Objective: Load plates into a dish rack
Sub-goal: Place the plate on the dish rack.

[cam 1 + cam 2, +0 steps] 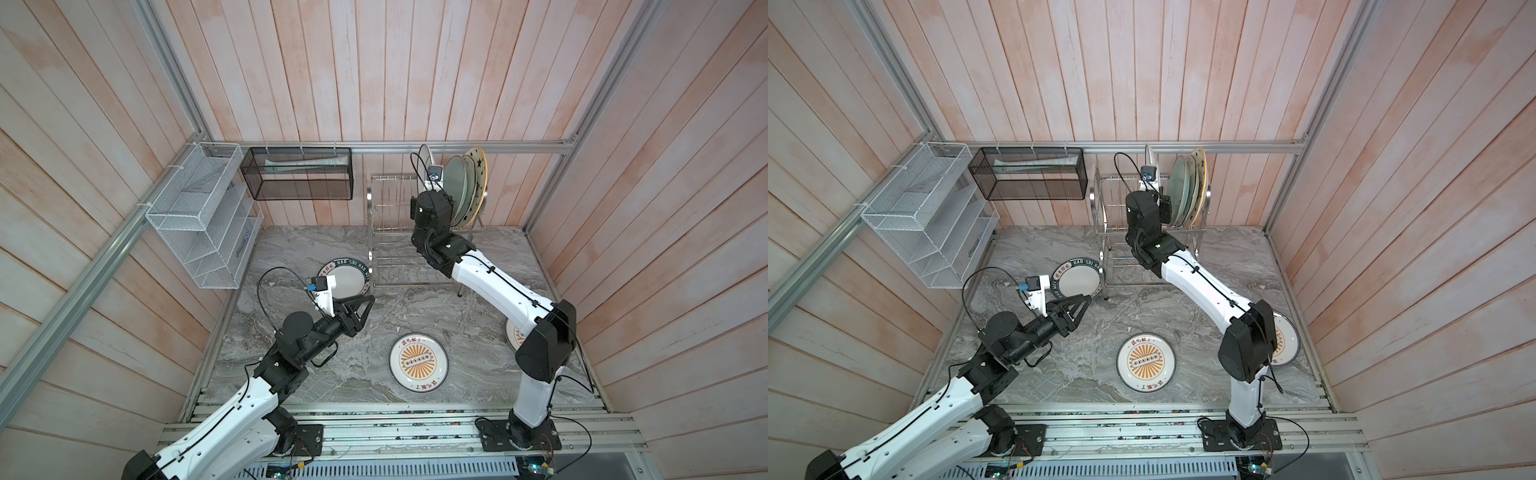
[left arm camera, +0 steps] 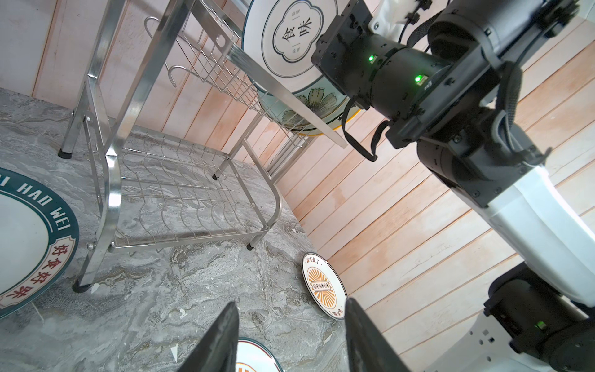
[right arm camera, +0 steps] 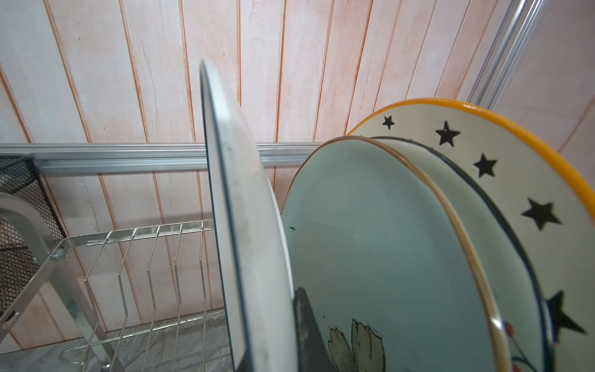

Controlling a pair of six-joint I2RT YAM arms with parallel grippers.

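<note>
My right gripper [image 3: 270, 322] is shut on the rim of a white plate with a green quatrefoil [image 2: 289, 35]. It holds this plate [image 3: 244, 209] upright at the top tier of the steel dish rack [image 1: 384, 232]. To its right, three plates stand on edge, with a pale green one [image 3: 386, 241] in front and a black-starred one [image 3: 515, 161] behind. My left gripper [image 2: 291, 309] hovers open and empty over the table beside a green-lettered plate [image 1: 345, 279]. An orange sunburst plate [image 1: 418, 362] lies flat mid-table. My right arm partly hides another sunburst plate [image 1: 1285, 340].
A white mesh organizer [image 1: 199, 216] and a black mesh basket [image 1: 299, 174] hang on the back-left walls. The rack's lower tier [image 2: 180, 199] holds nothing. Wooden plank walls close in the marble tabletop [image 1: 332, 374] on three sides.
</note>
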